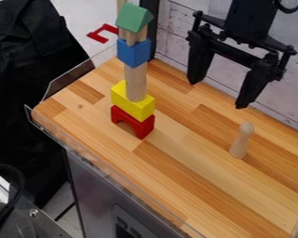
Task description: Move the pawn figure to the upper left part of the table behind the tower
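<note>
Camera view — upright pawn figure (pixel 240 142), below the gripper's (pixel 217 95) spread fingers, untouched

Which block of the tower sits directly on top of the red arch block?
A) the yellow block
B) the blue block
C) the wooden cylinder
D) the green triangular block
A: the yellow block rests right on the red arch block, which stands on the wooden table at the tower's foot.

Pale plank wall (pixel 172 44), floor (pixel 77 21) apparently light grey
</note>
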{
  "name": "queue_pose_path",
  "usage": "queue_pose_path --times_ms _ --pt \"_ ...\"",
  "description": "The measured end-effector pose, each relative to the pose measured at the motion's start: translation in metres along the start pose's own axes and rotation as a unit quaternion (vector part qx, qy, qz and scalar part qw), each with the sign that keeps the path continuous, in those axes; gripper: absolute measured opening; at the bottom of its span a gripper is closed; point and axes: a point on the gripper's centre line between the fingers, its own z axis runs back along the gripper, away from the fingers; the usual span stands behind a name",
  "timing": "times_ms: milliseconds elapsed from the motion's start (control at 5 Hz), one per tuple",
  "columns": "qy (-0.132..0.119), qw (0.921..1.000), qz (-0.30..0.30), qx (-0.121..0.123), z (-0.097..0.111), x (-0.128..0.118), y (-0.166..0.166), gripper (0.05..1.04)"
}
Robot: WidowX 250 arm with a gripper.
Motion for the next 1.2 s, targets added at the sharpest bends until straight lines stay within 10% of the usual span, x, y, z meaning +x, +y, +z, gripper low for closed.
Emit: queue_pose_path --times_ms 1200 --pt "0.018 0.9995 -0.007 -0.024 -0.058 0.042 -0.017 1.000"
